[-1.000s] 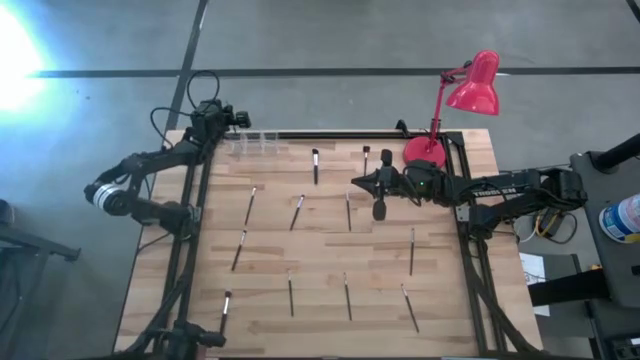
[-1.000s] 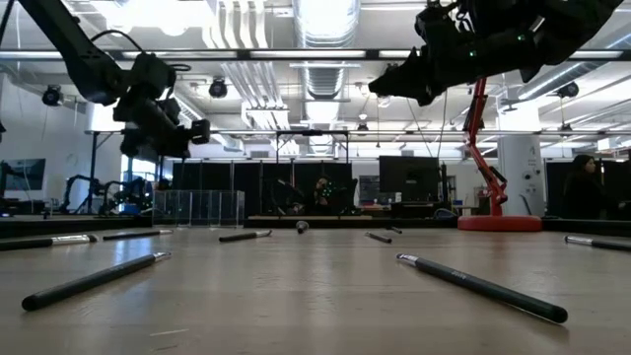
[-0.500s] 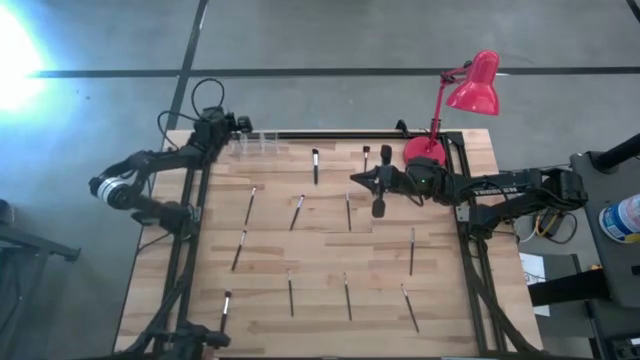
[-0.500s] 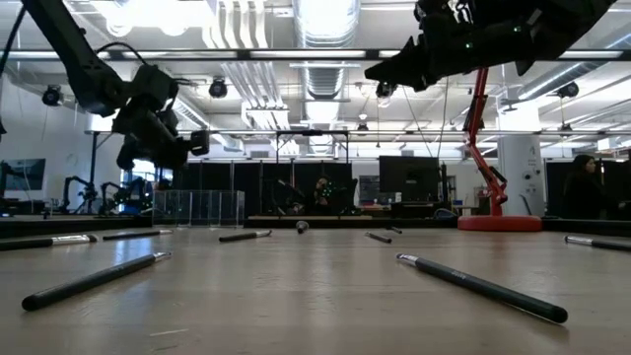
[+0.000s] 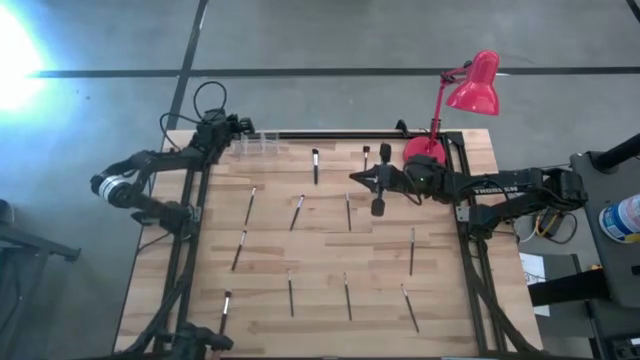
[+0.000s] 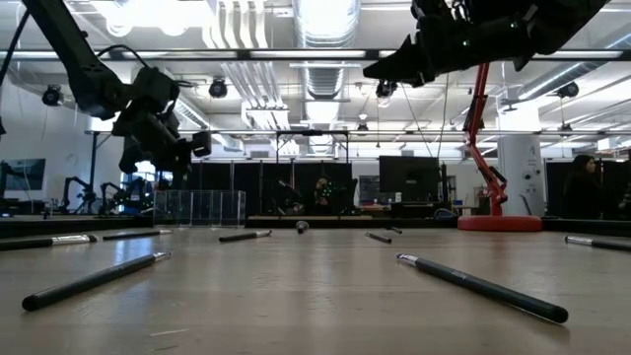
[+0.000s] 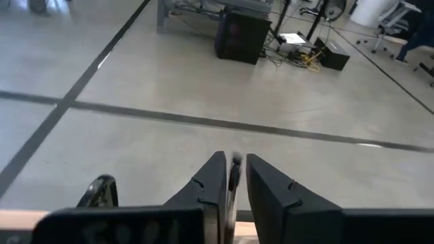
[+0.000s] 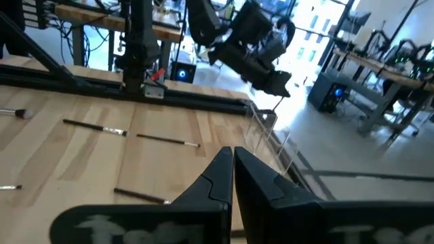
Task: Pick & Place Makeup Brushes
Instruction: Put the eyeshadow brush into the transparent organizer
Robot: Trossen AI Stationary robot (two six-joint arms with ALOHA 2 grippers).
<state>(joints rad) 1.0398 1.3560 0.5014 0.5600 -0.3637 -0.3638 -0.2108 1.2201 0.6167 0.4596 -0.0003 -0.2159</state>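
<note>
1. Nearest in the low view, two brushes lie flat on the wooden table (image 6: 296,296): one at left (image 6: 94,280), one at right (image 6: 481,286), angled away from each other and well apart.
2. From above, the brushes (image 5: 291,296) lie scattered singly over the table, none touching another. The near row has four, among them one at the near left (image 5: 226,305) and one at the near right (image 5: 409,307).
3. The middle holds more: one on the left (image 5: 239,250), another just beyond it (image 5: 251,204), one toward the centre (image 5: 298,211), one beside that (image 5: 348,211) and one on the right (image 5: 412,250).
4. Farther back lie two more (image 5: 315,166) (image 5: 366,158), their dark bristle tips toward the far edge.
5. The right gripper (image 5: 358,178) hangs above the table's far middle, reaching in from the right side. In its wrist view the two fingers (image 8: 218,177) meet with nothing seen between them. A short dark part (image 5: 379,208) hangs under the arm; I cannot tell what it is.
6. The left gripper (image 5: 238,124) is raised over the far left corner, just above a clear rack (image 5: 254,143). In its wrist view the fingers (image 7: 211,183) are nearly together, opening slightly, with a thin, dark-tipped thing seen between them.
7. A red lamp (image 5: 470,85) stands with its base on the far right corner.
8. Beyond the table the low view shows a workshop with ceiling lights and desks.
</note>
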